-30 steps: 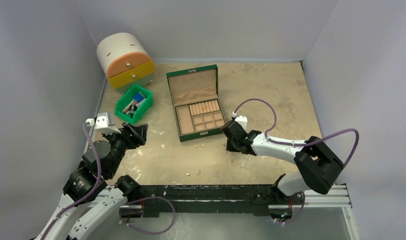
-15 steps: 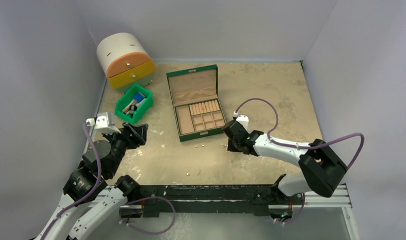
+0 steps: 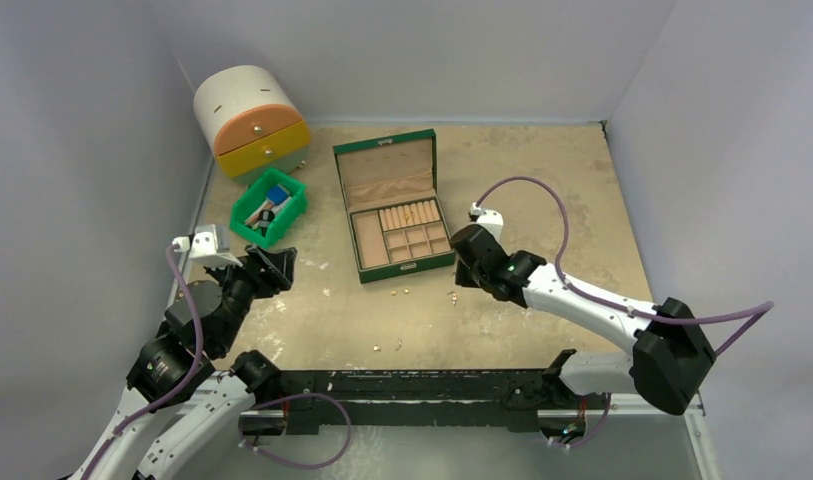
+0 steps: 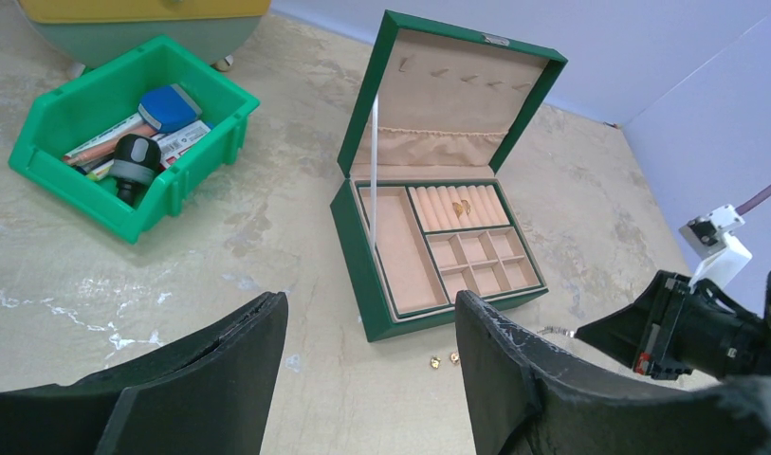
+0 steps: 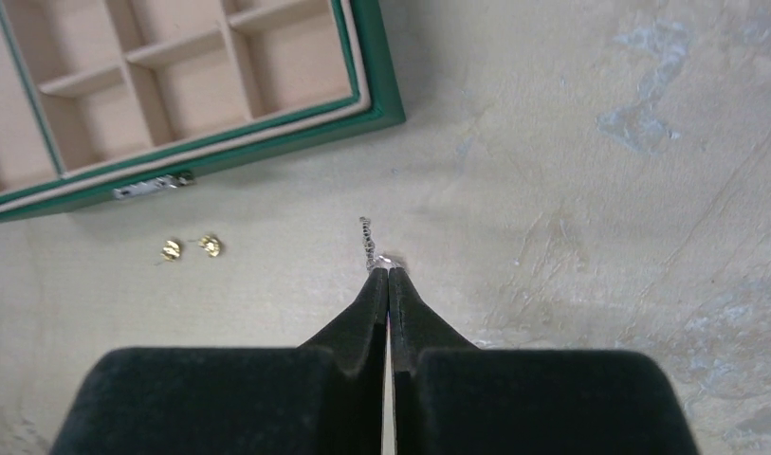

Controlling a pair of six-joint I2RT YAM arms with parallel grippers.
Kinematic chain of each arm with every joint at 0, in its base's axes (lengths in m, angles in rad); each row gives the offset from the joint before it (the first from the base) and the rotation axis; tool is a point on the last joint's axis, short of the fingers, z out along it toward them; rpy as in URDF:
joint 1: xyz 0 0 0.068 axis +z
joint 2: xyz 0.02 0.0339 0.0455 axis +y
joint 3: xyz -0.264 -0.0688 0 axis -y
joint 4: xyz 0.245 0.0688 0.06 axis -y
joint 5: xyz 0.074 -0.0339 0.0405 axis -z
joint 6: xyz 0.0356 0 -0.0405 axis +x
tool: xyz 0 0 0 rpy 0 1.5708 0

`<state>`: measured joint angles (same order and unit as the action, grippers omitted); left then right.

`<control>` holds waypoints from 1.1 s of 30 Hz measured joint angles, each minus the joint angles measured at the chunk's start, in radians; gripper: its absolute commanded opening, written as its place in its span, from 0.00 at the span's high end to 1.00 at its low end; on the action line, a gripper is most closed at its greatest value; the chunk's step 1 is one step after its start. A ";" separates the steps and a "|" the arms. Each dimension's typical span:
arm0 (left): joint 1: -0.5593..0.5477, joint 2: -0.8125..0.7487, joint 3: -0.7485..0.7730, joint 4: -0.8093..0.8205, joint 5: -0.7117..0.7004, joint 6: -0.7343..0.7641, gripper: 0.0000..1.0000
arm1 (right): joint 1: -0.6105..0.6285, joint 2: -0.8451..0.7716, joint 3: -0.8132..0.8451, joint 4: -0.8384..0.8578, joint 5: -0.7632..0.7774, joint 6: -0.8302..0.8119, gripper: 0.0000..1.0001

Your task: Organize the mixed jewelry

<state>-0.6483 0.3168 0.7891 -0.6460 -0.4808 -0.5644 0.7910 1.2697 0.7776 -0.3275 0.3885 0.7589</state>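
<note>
At the far left of the worn beige table (image 3: 542,190) we see a round white cabinet with orange and yellow drawers (image 3: 247,120). Just nearer sits a green plastic bin (image 4: 73,194), and right of it an open green box lined in beige (image 4: 353,270).

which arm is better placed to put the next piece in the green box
Right. The right gripper is shut on a silver chain just off the front corner of the box. The left gripper hangs open and empty, farther from it.
</note>
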 measured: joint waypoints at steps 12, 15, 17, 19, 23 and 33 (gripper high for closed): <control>0.000 0.000 0.000 0.000 -0.001 0.000 0.35 | -0.001 0.032 0.237 -0.024 0.016 -0.100 1.00; 0.000 0.000 0.000 0.000 -0.003 0.000 0.35 | -0.008 0.086 0.306 -0.011 0.013 -0.129 1.00; 0.000 0.000 0.000 0.000 -0.005 0.000 0.35 | -0.016 0.129 0.338 -0.002 0.013 -0.148 1.00; 0.000 0.000 0.000 0.000 -0.006 0.000 0.35 | -0.027 0.169 0.359 0.007 0.011 -0.163 1.00; 0.000 -0.001 0.000 0.000 -0.006 0.000 0.35 | -0.060 0.254 0.386 0.029 0.010 -0.201 1.00; 0.000 -0.001 0.000 0.000 -0.009 0.000 0.35 | -0.132 0.388 0.432 0.062 -0.026 -0.248 1.00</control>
<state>-0.6483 0.3157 0.7891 -0.6460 -0.4896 -0.5648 0.6586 1.6577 1.2095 -0.2657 0.3630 0.5106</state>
